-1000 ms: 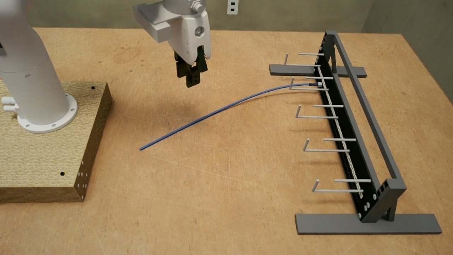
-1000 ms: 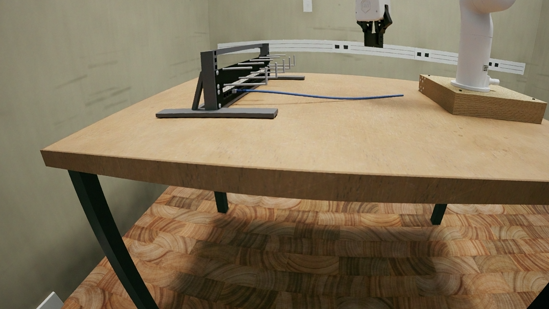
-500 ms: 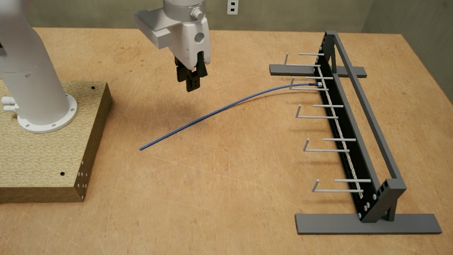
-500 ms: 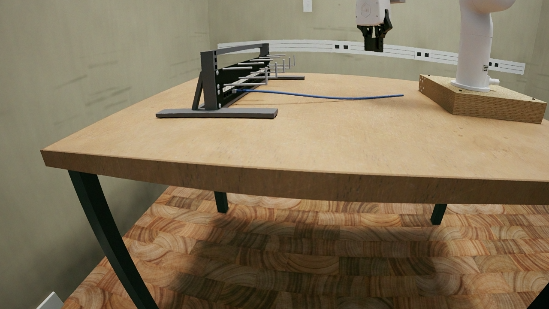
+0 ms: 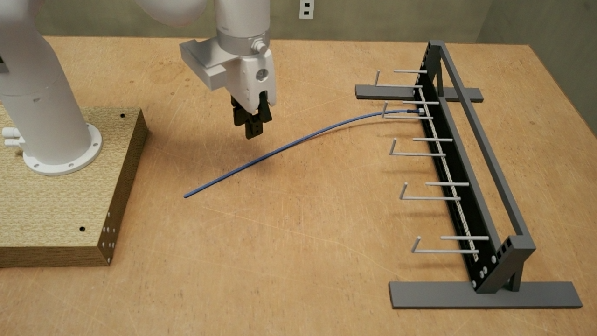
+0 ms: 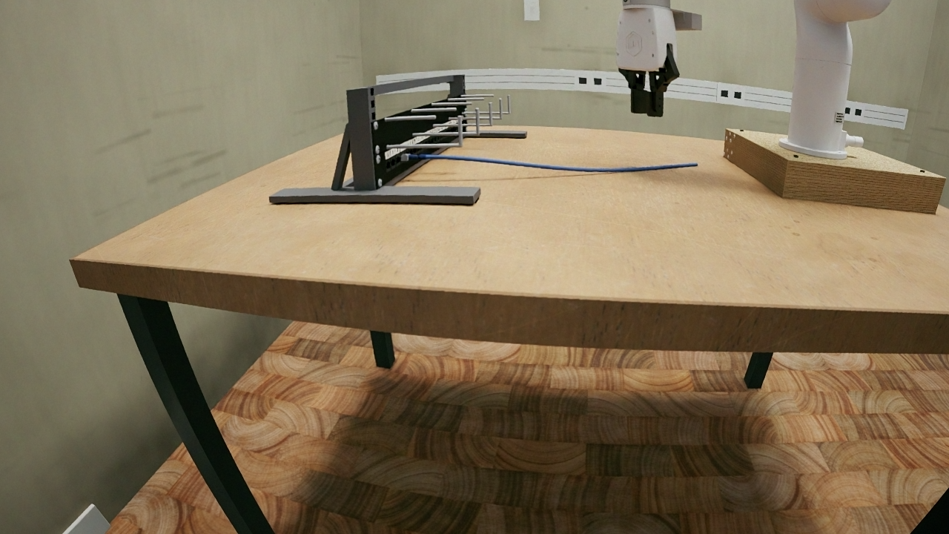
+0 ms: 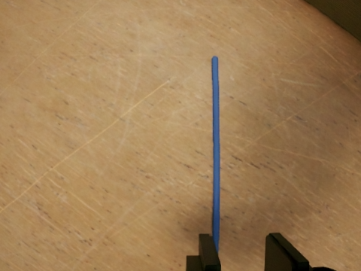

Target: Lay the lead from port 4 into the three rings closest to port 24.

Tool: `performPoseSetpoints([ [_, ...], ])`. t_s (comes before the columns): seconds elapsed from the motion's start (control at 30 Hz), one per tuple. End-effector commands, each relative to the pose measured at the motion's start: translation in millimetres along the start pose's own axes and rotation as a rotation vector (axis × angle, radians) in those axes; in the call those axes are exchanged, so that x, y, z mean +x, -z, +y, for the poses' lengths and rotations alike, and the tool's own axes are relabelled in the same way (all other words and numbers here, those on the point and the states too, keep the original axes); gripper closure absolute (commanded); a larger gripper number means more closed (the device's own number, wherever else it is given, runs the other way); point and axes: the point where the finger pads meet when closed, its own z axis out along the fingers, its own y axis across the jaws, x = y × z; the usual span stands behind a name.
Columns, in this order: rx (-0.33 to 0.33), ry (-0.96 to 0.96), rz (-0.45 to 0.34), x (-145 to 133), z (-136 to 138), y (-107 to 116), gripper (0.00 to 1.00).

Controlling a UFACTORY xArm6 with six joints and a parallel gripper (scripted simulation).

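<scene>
Standing over the desk (image 5: 292, 259), the white arm (image 5: 37, 95) looks to be in the approach step: nothing is picked up yet, and none of the rings carries the lead. The grey rack (image 5: 480, 137) sits upright on its two flat feet at the far side of the desk from the arm's wooden base block (image 5: 62, 208). Its steel rings (image 5: 421, 154) jut out in a row toward the arm. The blue lead (image 5: 288, 149) runs from its port near one end of the rack in a shallow curve across the desk, its free end lying loose toward the base block. The fingers hang partly parted and empty above the lead, well off the desk. Next, I reckon, comes a descent straddling the lead, then a firm clench before carrying it along the rack to the rings at the opposite end.
</scene>
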Motion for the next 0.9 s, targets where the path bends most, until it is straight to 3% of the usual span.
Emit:
performPoseSetpoints([
  [0.0, 0.002, 0.0, -0.004, -3, -1, -24, 0.67],
  [0.5, 0.002, 0.0, -0.004, -4, -1, -69, 0.67],
  [0.87, 0.002, 0.0, -0.004, -4, -1, -81, 0.67],
])
